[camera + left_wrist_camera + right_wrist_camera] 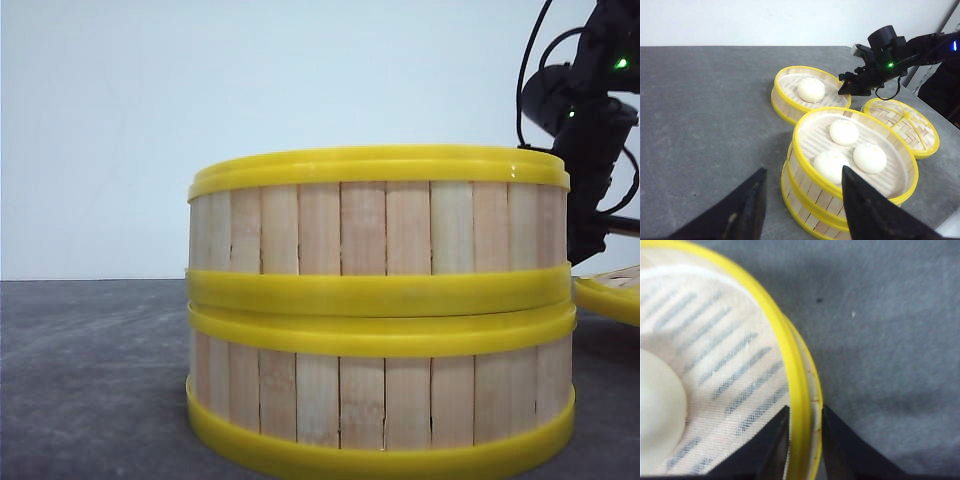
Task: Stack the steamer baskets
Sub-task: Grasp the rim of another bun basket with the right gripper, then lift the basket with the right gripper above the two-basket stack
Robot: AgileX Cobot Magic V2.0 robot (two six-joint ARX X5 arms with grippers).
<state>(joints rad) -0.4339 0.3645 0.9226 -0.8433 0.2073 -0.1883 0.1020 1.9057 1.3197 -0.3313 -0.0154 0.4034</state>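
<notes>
Steamer baskets fill most of the front view: two of them stand stacked on the grey worktop, the upper one seated squarely on the lower, yellow rims meeting in the middle. Only their slatted walls show from here; what they hold is hidden. Behind the stack's right side rises the dark right arm, and a sliver of another yellow rim pokes out at the right edge.

The left wrist view looks down and fills in the rest. The top basket of the stack holds three white buns on a pale liner. Just behind it sits a third, single basket with one bun, close to the stack but whether touching it I cannot tell. A woven lid with a yellow rim lies beside both, on the right-arm side. The right hand is down at the right-hand rim of the single basket. The left hand hangs above the worktop just short of the stack, fingers wide apart and holding nothing.

The right wrist view alone shows the grip closely: the right hand's two dark fingers straddle the single basket's yellow rim, one inside over the striped liner, one outside, pressed against the wall. A bun's edge shows blurred at the side.
</notes>
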